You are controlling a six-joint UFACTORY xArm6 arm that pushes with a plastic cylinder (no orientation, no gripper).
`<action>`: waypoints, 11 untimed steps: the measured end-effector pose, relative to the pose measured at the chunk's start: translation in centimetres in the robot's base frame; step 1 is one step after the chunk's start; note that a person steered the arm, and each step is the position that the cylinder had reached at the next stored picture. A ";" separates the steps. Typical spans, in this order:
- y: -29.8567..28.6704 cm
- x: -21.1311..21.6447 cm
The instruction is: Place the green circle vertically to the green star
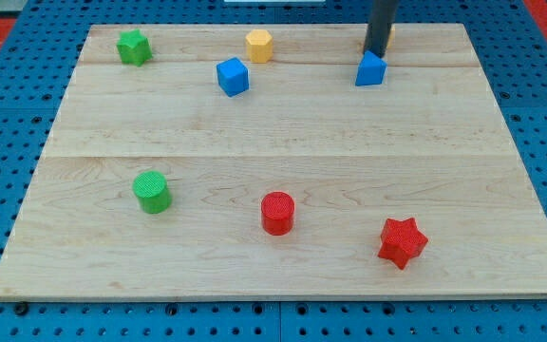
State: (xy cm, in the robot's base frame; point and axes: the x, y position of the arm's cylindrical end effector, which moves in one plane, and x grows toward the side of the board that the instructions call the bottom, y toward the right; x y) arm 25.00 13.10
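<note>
No jaws exist on this rod, so from left to right: the green star (134, 47) sits upper left, the green circle (151, 191) lower left roughly beneath it, apparently unpushed, and my tip (376, 52) rests upper right, just above a blue block (370, 70).

rod (381, 24) cut off by view's top edge, arm above not visible. my tip (376, 52) sits just behind the blue block (370, 69); contact can't be confirmed. small yellow bit (388, 42) beside rod mostly hidden, shape unreadable.
</note>
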 end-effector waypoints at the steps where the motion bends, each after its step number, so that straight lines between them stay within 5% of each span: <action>1: -3.3 0.3; 2: -7.0 0.4; 3: -10.1 5.6; 6: -28.6 27.8; 9: -27.1 30.1; 10: -34.9 28.1; 11: -34.5 23.0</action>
State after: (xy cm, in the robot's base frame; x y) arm 47.96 -21.36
